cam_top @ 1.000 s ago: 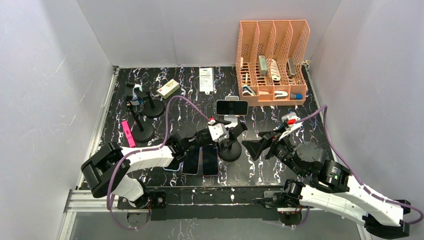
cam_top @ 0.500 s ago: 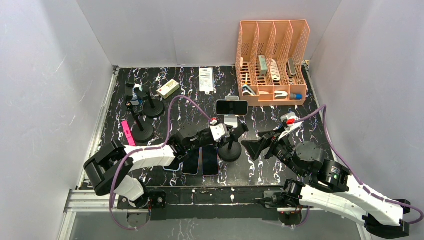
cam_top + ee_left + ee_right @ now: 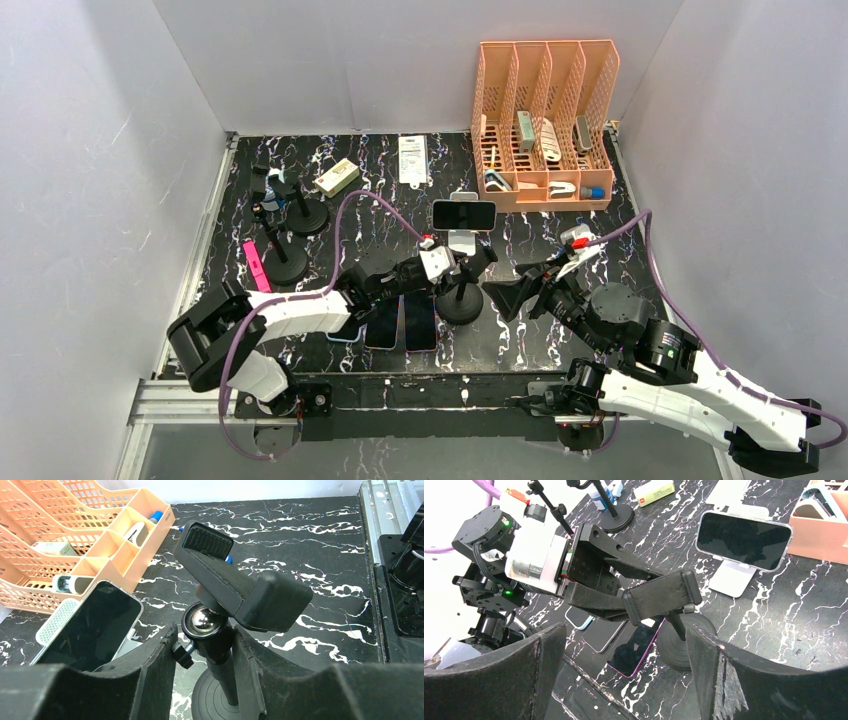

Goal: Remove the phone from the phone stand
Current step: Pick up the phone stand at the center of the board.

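Left end effector [image 3: 205, 645] is clenched round the neck of the black clamp stand [image 3: 240, 587]. Its cradle is empty, so my guess is it's only steadying it. Right end effector [image 3: 512, 293] hangs wide open and empty just beside that. Phone [image 3: 744, 540] sits sideways on the white stand [image 3: 733, 577] further back on the surface [image 3: 560, 335], nothing touching it.

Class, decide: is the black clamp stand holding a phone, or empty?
Empty. The black clamp stand shows a bare cradle in both wrist views; the phone sits on the white stand.
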